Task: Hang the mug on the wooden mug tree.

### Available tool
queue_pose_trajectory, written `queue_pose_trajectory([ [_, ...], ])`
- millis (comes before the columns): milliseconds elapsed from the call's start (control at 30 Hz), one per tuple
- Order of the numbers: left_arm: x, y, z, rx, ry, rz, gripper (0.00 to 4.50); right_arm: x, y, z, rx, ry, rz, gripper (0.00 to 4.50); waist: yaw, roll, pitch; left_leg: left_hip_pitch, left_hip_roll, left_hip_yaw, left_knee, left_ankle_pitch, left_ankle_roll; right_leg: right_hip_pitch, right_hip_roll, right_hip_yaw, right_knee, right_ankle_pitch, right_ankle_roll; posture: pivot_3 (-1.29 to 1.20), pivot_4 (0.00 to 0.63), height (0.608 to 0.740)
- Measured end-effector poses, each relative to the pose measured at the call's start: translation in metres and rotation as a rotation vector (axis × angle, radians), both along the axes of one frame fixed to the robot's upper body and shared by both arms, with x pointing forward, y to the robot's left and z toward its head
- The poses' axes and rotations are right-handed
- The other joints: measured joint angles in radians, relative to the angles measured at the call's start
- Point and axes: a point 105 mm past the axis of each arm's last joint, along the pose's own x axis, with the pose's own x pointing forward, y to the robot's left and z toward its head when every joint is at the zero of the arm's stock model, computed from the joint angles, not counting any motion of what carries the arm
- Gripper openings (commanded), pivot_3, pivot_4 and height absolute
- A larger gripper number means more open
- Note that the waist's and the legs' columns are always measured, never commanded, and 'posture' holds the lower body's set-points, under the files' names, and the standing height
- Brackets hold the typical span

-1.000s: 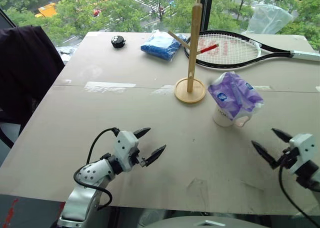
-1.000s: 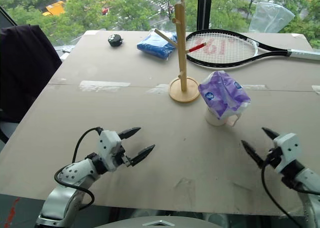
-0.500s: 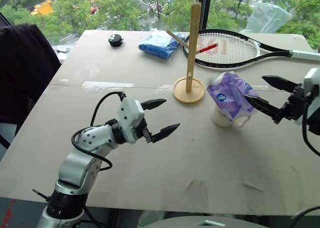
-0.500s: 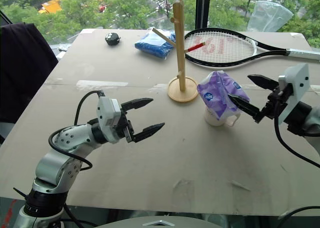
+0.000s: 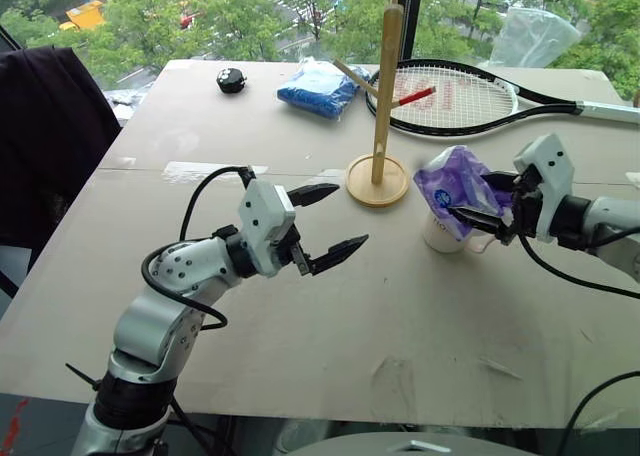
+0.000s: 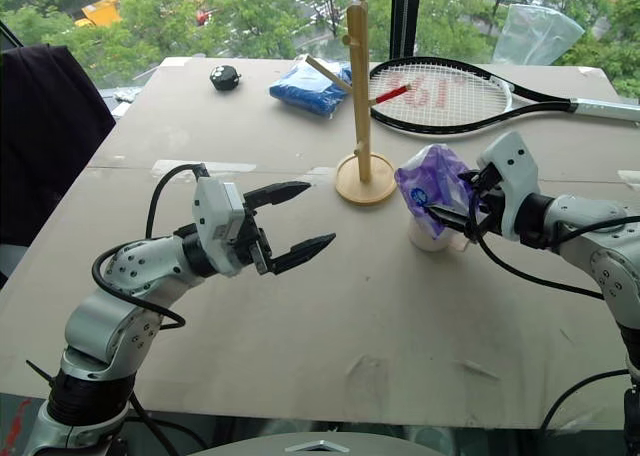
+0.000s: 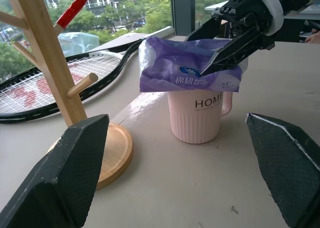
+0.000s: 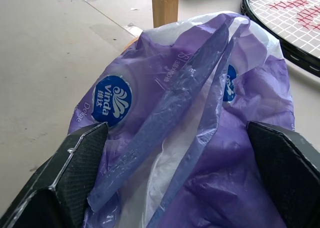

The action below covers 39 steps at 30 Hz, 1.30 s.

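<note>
the small pale pink ceramic mug [image 7: 199,119] is standing upright on the beige desk [image 5: 300,306], just beside the round base of the tall light-wood mug tree [image 5: 381,116]. a crumpled purple plastic tissue packet [image 5: 458,188] is sitting on top of the mug's rim. the right tool [image 5: 478,201] is reaching in with fingers spread on either side of the packet, not clenched. the left tool [image 5: 328,223] is hovering released and empty above the desk, well apart from the mug. a black-framed tennis racket [image 5: 470,101] is lying behind the tree.
</note>
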Motion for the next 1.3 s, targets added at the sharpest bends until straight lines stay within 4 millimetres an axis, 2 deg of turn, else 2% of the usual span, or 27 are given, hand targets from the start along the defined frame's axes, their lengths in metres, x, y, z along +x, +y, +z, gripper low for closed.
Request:
queue_pose_trajectory([
  [33,-0.001,-0.001,0.001,0.000,-0.005,-0.001,4.50,0.001,0.000,-0.001,-0.006,0.007,-0.008,3.73,0.000,-0.001,-0.001,0.000,0.001,0.000,0.001,0.000,0.000,0.000,0.001,0.000,0.000,0.001,-0.001,0.00,0.150,0.740],
  [133,-0.001,-0.001,0.001,0.001,-0.004,0.001,4.50,0.004,0.000,-0.002,-0.014,0.024,-0.030,2.29,0.000,-0.002,-0.001,0.000,0.003,0.001,0.001,0.000,0.000,0.000,0.003,0.001,0.000,0.002,-0.002,0.00,0.150,0.740],
  [167,-0.001,-0.001,0.001,0.001,-0.001,0.002,4.50,0.005,-0.001,-0.002,-0.017,0.025,-0.037,2.00,0.000,-0.002,-0.002,0.000,0.003,0.001,0.001,0.000,0.000,0.000,0.003,0.001,0.000,0.002,-0.002,0.00,0.150,0.740],
  [267,-0.001,-0.001,0.000,0.002,0.004,0.005,4.50,0.005,0.000,-0.003,-0.016,0.040,-0.046,0.66,0.000,-0.004,-0.003,0.000,0.004,0.001,0.002,0.000,0.000,0.000,0.004,0.001,0.000,0.003,-0.002,0.00,0.150,0.740],
  [300,0.000,-0.001,0.000,0.003,0.006,0.006,4.50,0.006,0.001,-0.004,-0.012,0.045,-0.047,0.10,0.000,-0.005,-0.003,0.000,0.004,0.002,0.003,0.000,0.000,0.000,0.005,0.001,0.000,0.003,-0.003,0.00,0.150,0.740],
  [633,-0.001,-0.001,0.001,0.006,0.003,-0.005,4.50,0.007,0.000,-0.001,0.039,0.043,-0.070,0.04,0.000,-0.006,-0.004,0.000,0.005,0.004,0.006,0.000,0.000,0.000,0.007,0.004,0.000,0.006,-0.002,0.00,0.150,0.740],
  [767,-0.001,-0.004,0.008,0.000,-0.018,-0.031,4.50,0.006,-0.009,0.009,0.097,0.062,-0.092,0.04,0.002,-0.004,-0.003,-0.002,0.005,0.004,0.007,0.000,0.000,-0.002,0.006,0.004,0.000,0.006,-0.002,0.00,0.150,0.740],
  [900,-0.003,-0.007,0.011,-0.009,-0.016,-0.066,4.50,0.004,-0.030,0.029,0.136,0.037,-0.158,0.04,0.001,-0.004,-0.002,-0.011,0.005,0.004,0.010,0.000,0.000,-0.009,0.006,0.004,0.000,0.007,-0.001,0.00,0.150,0.740],
  [1033,-0.004,-0.015,0.021,-0.062,0.005,-0.118,4.50,0.001,-0.060,0.047,0.134,-0.005,-0.263,0.04,0.001,-0.004,-0.002,-0.014,0.005,0.005,0.011,0.000,0.000,-0.011,0.006,0.004,0.000,0.007,-0.001,0.00,0.150,0.740],
  [1067,-0.005,-0.019,0.024,-0.087,0.023,-0.146,4.50,0.000,-0.076,0.046,0.107,-0.008,-0.321,0.04,0.002,-0.004,-0.002,-0.014,0.005,0.005,0.012,0.000,0.000,-0.011,0.006,0.004,0.000,0.007,0.000,0.00,0.150,0.740],
  [1167,-0.005,-0.025,0.026,-0.101,0.043,-0.190,4.50,0.000,-0.103,0.036,0.080,0.017,-0.422,0.04,0.002,-0.004,-0.002,-0.014,0.005,0.007,0.012,0.000,0.000,-0.011,0.006,0.005,0.001,0.007,0.000,0.00,0.150,0.740],
  [1233,-0.006,-0.037,0.029,-0.094,0.053,-0.266,4.50,0.004,-0.139,0.024,0.075,0.038,-0.560,0.04,0.003,-0.004,-0.002,-0.014,0.005,0.008,0.013,0.000,0.000,-0.011,0.006,0.005,0.001,0.010,0.001,0.00,0.150,0.740],
  [1300,-0.008,-0.048,0.028,-0.083,0.066,-0.334,4.50,0.005,-0.165,0.016,0.067,0.046,-0.660,0.04,0.001,-0.004,-0.002,-0.013,0.005,0.010,0.013,0.000,0.000,-0.011,0.006,0.008,0.001,0.011,0.002,0.00,0.150,0.740],
])
